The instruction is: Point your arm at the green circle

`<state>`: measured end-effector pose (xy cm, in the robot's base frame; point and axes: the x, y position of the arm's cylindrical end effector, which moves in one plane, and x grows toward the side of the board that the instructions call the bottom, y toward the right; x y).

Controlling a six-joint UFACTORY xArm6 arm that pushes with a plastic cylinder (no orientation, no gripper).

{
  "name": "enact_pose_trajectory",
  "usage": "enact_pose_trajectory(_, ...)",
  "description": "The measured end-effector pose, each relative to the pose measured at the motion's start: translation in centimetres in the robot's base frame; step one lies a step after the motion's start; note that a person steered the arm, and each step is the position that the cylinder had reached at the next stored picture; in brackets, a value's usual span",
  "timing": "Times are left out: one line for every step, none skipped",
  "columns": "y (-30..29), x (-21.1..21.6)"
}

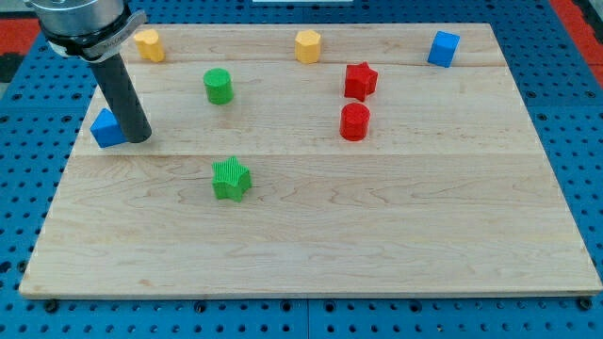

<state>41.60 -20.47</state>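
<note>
The green circle (218, 86) is a short green cylinder standing on the wooden board (377, 235) at the upper left. My tip (138, 138) is at the board's left side, below and to the left of the green circle and well apart from it. The tip stands right beside a blue block (106, 128), touching or nearly touching its right side. The dark rod rises from the tip to the view's top left.
A green star (230, 179) lies below the green circle. A red star (359, 80) and a red cylinder (354, 121) are at centre right. Two yellow blocks (148, 43) (307, 45) and a blue cube (443, 48) sit along the top edge.
</note>
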Motion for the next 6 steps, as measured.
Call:
enact_pose_trajectory(6.4, 0.3)
enact_pose_trajectory(9.9, 0.2)
enact_pose_trajectory(7.1, -1.4)
enact_pose_trajectory(1.9, -2.7)
enact_pose_trajectory(1.0, -6.2)
enact_pose_trajectory(2.0, -10.0)
